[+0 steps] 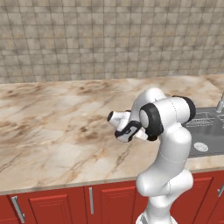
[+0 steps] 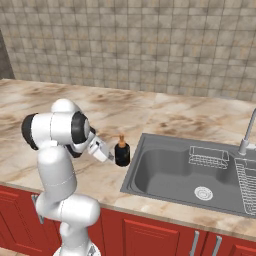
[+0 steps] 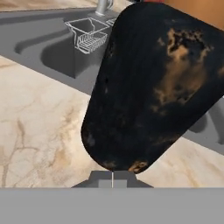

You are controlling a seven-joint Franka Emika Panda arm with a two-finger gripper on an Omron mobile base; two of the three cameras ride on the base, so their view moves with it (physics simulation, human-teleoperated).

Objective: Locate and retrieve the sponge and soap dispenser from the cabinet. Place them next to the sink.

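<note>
1. The soap dispenser (image 2: pixel 122 152) stands on the marble worktop (image 2: pixel 165 112), just beside the left rim of the sink (image 2: pixel 150 172).
2. The gripper (image 2: pixel 107 152) reaches the bottle from the side; the pictures do not show whether the fingers clamp it or stand apart.
3. The bottle's long axis runs vertical in the right base view, pump top up; the hand view shows its black body (image 3: pixel 148 87) tilted.
4. Judged rigid, light and smooth-sided, it is best held across the squat body, not the pump.

Black soap dispenser (image 2: pixel 122 152) stands upright beside the sink (image 2: pixel 165 170).
</note>
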